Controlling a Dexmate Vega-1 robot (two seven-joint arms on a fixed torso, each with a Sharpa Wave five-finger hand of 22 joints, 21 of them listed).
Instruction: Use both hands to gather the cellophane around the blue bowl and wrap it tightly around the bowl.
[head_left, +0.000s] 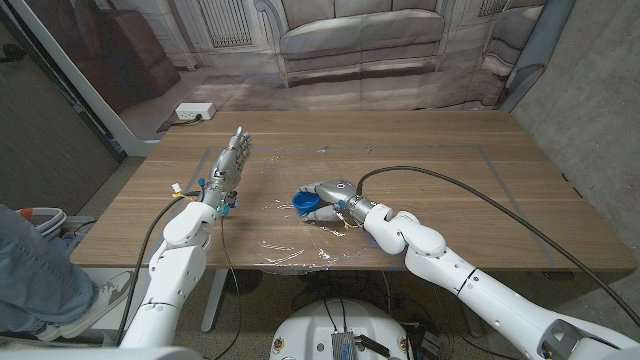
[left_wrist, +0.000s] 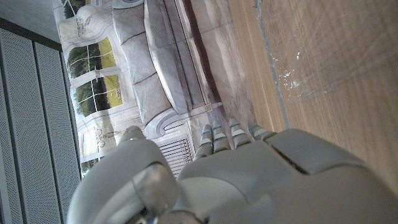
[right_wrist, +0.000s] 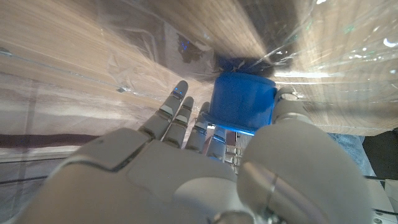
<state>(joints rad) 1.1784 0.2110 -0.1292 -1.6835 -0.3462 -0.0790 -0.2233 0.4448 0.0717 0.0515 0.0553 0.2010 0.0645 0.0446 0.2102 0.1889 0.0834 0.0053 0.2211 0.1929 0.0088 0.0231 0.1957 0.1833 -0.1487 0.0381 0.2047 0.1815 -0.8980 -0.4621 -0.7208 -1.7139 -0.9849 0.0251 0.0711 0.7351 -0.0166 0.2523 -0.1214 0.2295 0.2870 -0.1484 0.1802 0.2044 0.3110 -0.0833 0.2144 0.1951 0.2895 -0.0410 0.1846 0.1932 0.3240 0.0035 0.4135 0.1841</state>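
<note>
The blue bowl (head_left: 303, 204) sits near the table's middle on a crinkled clear cellophane sheet (head_left: 300, 250). My right hand (head_left: 328, 193) grips the bowl from its right side. In the right wrist view the thumb (right_wrist: 289, 107) is on one side of the bowl (right_wrist: 242, 102) and the fingers (right_wrist: 180, 112) on the other, with cellophane (right_wrist: 124, 68) bunched around it. My left hand (head_left: 232, 162) hangs left of the sheet, fingers straight and apart, holding nothing. The left wrist view shows that hand's palm side and the sheet's edge (left_wrist: 292, 81) on the wood.
A black cable (head_left: 450, 183) arcs over the table's right half toward my right wrist. Tape lines (head_left: 400, 147) mark a rectangle on the wooden table (head_left: 560, 220). A person's leg (head_left: 30, 270) shows at the left edge. A white box (head_left: 194, 112) lies beyond the far left corner.
</note>
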